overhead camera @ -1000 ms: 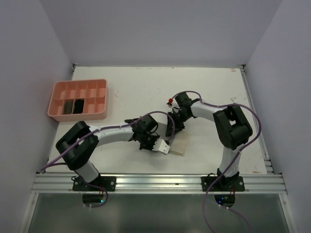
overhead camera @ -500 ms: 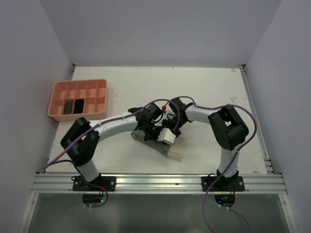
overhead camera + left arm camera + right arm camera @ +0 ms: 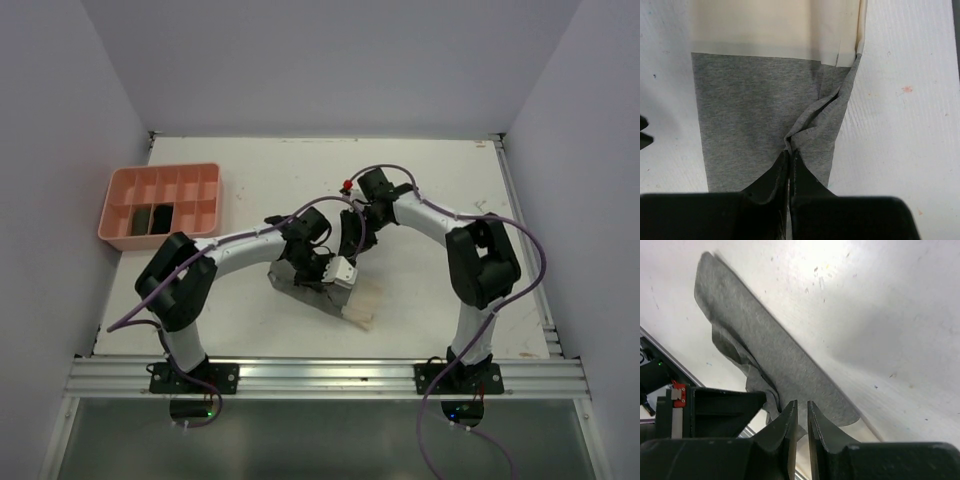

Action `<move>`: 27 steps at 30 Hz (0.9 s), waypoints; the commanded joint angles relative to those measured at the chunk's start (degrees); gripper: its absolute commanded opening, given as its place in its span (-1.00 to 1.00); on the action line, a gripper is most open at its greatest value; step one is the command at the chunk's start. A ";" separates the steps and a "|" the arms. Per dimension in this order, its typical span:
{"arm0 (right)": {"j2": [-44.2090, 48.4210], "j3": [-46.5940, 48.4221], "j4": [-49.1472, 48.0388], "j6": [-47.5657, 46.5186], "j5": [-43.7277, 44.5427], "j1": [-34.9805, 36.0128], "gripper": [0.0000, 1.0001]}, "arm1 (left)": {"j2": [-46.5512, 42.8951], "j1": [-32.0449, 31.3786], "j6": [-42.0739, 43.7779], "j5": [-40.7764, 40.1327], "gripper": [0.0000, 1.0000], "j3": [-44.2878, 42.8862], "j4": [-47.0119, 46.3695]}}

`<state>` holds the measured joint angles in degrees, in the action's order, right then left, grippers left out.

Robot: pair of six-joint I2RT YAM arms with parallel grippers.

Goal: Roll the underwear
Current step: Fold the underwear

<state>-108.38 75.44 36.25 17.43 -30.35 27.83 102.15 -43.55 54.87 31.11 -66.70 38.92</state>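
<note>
**Pinching the grey-and-cream underwear at mid-tabletop**

Meeting over one garment, both arms reach in toward the middle of the white tabletop (image 3: 440, 190), the left from the left and the right from the right.

- The underwear (image 3: 300, 283): one flat piece lying on the tabletop, just in front of the two wrists. It is in two colours, a grey half (image 3: 750, 115) and a cream half (image 3: 775, 25), joined along a straight line. In the overhead view the grey end points toward the tray side and the cream end toward the near right.
- Left pincer (image 3: 789, 159): fingers pressed together with no gap, gripping a small raised pinch of the grey cloth. A crease runs from the pinch diagonally toward the cream half, along the garment's right-hand edge as the wrist view shows it. The rest of the grey half lies smooth and flat.
- Right pincer (image 3: 800, 407): fingers stand a thin slit apart, over one end of the grey cloth. The cloth passes behind both fingertips, and a rumpled fold sits just beside the left one. Cannot tell whether any cloth is caught in the slit. The left arm's black housing shows close by in the lower left of this wrist view.
- Pink tray (image 3: 160, 172): far left of the tabletop, close by the left arm's elbow. Two dark pieces (image 3: 160, 217) sit in neighbouring compartments of its near row, toward the left end. Too small to tell whether they are rolled.
</note>
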 commanded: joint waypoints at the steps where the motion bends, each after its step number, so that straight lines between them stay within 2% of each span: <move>1: -2.53 3.83 1.99 -0.82 1.52 -0.15 -0.63 | 0.07 0.66 0.59 2.28 -1.00 -3.00 1.33; 11: -8.78 2.96 -2.94 0.85 0.30 0.20 -0.62 | 1.38 3.12 1.20 2.46 -1.00 -5.81 2.22; 27: -8.87 1.90 -3.55 0.41 -2.35 0.47 -0.63 | 6.39 4.88 2.08 0.62 -1.00 -11.79 1.08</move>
<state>-117.60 77.43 33.58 18.26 -31.46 28.10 107.70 -39.48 55.53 31.51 -75.75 40.40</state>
